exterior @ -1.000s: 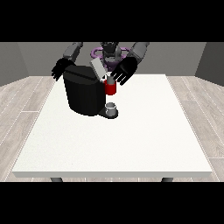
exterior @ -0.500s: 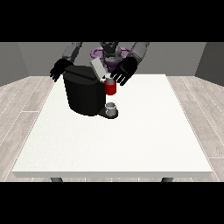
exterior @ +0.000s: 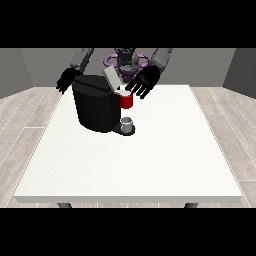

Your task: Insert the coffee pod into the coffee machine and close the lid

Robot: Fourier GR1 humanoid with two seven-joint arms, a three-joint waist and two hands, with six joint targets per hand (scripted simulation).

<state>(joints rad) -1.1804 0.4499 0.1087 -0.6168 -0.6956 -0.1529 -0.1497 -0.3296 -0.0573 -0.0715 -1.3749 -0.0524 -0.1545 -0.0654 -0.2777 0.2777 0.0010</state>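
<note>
Hand at the view's left [exterior: 67, 80] first: it hangs just behind the coffee machine's [exterior: 97, 107] rear corner, black fingers pointing down and relaxed, holding nothing, not clearly touching the machine. In front of those fingers stands the black machine body, upright on the white table [exterior: 130, 160], top slanting. Further right, the lid [exterior: 111, 79] is up, a pale grey flap tilted back and away from the camera, its long axis running from the hinge up toward the view's top left. Under it sits the red brew head [exterior: 126, 101], and a small pale round shape at its top edge [exterior: 123, 92] could be the coffee pod, though I cannot tell which way it points or whether it is fully seated. Below, a small grey cup [exterior: 128, 123] stands upright on the machine's drip base; its contents cannot be seen. Now the hand at the view's right [exterior: 142, 83]: fingers spread wide and straight, splayed down and toward the camera, fingertips just above and beside the red head, gripping nothing. The lid lies just to the left of those fingers, apart from them.
</note>
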